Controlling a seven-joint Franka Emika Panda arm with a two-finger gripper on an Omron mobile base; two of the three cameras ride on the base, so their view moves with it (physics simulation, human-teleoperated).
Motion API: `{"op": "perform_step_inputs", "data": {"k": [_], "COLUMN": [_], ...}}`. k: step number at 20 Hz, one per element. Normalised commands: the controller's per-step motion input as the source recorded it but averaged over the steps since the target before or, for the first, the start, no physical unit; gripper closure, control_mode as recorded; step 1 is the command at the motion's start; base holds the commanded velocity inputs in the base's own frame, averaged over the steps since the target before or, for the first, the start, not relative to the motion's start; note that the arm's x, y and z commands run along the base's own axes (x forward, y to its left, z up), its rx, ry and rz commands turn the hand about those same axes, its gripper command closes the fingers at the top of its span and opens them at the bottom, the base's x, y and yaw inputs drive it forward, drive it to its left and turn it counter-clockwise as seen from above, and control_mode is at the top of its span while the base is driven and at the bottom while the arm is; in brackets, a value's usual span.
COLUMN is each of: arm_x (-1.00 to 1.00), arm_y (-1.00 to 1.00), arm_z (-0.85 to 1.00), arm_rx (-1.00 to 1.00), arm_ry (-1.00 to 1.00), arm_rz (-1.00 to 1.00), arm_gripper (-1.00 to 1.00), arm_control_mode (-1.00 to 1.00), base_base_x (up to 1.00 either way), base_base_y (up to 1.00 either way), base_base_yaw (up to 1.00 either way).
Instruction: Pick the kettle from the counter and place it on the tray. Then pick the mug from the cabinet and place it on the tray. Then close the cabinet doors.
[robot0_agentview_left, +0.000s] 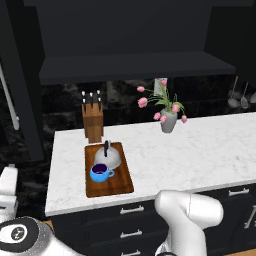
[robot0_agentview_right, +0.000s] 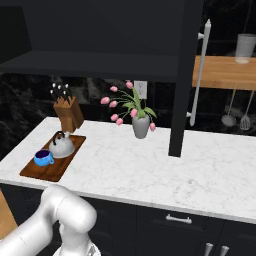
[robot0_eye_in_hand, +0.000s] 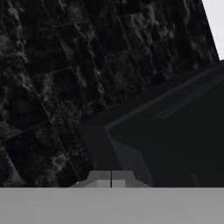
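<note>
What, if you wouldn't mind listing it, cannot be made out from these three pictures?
- Left cabinet door: cut off by the left edge in the left base view.
- Mug: its far side overlaps the kettle there; contact cannot be told.
- Cabinet interior: too dark to read in either base view.
- Tool: shut tips barely rise above the bottom of the hand view; the dark panel beyond is unidentifiable.
- Hanging utensils: too small.

The knife block (robot0_agentview_left: 93, 122) stands just behind the tray's (robot0_agentview_left: 90, 187) far edge; the left cabinet door (robot0_agentview_left: 10, 100) is cut off at the frame edge, its handle (robot0_agentview_left: 11, 102) partly lost
</note>
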Motion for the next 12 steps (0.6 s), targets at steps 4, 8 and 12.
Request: {"op": "perform_step_inputs", "data": {"k": [4, 8, 12], "arm_x": [0.0, 0.0, 0.0], "arm_y": [0.0, 0.0, 0.0], "arm_z": [0.04, 0.05, 0.03], "arm_rx": [-0.24, -0.17, 0.0], "arm_ry": [-0.41, -0.36, -0.03], "arm_rz": [0.0, 0.0, 0.0], "arm_gripper": [1.0, 1.0, 1.0], "arm_control_mode": [-1.0, -1.0, -1.0], "base_base_x": [0.0, 0.0, 0.0], "base_base_y": [0.0, 0.0, 0.0], "base_base_yaw": [0.0, 0.0, 0.0]}}
